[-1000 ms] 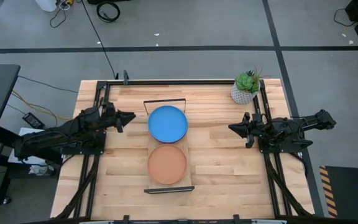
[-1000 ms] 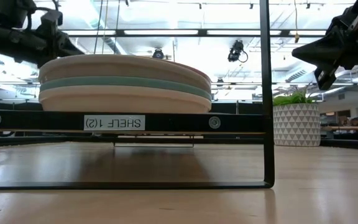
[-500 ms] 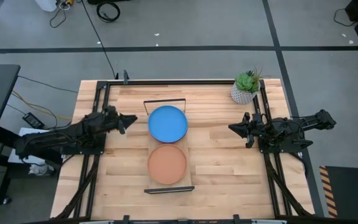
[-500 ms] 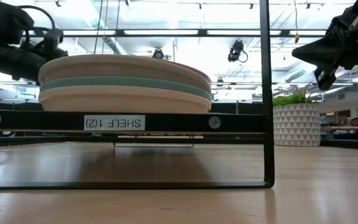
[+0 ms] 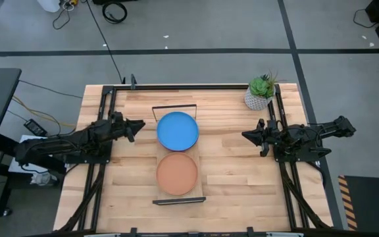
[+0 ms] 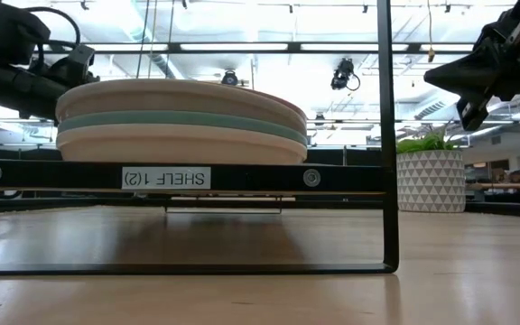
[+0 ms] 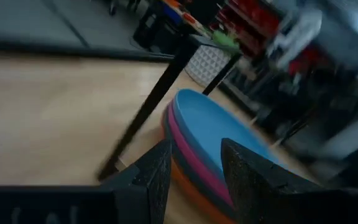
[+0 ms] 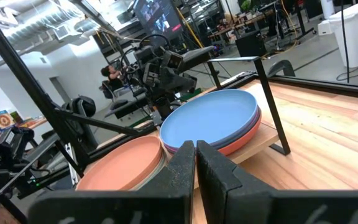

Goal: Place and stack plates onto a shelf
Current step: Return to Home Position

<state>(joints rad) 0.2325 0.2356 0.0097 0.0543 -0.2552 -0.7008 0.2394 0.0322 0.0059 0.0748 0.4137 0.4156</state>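
On the shelf (image 6: 242,177), both stacks lie unchanged, blue plate (image 5: 177,130) and terracotta plate (image 5: 176,174) topmost. The left hand (image 5: 139,124), fingers apart, has barely shifted beside the blue stack; the right hand (image 5: 247,135), fingers together, stays put.

- Left gripper (image 5: 137,124): bare table (image 5: 130,164) beneath and to either side. Straight ahead, near the fingertips, stands the blue-topped stack of plates (image 5: 177,130) on the shelf (image 5: 198,152).
- Right gripper (image 5: 245,135): a wide strip of open tabletop ahead, the same stack well apart beyond it. A potted plant (image 5: 260,92) stands near its side.
- Both: the terracotta-topped stack (image 5: 177,174) lies diagonally ahead. Black wire frames (image 6: 384,135) close the shelf's two short ends; the long sides facing the grippers are open, as is the space above the stacks.
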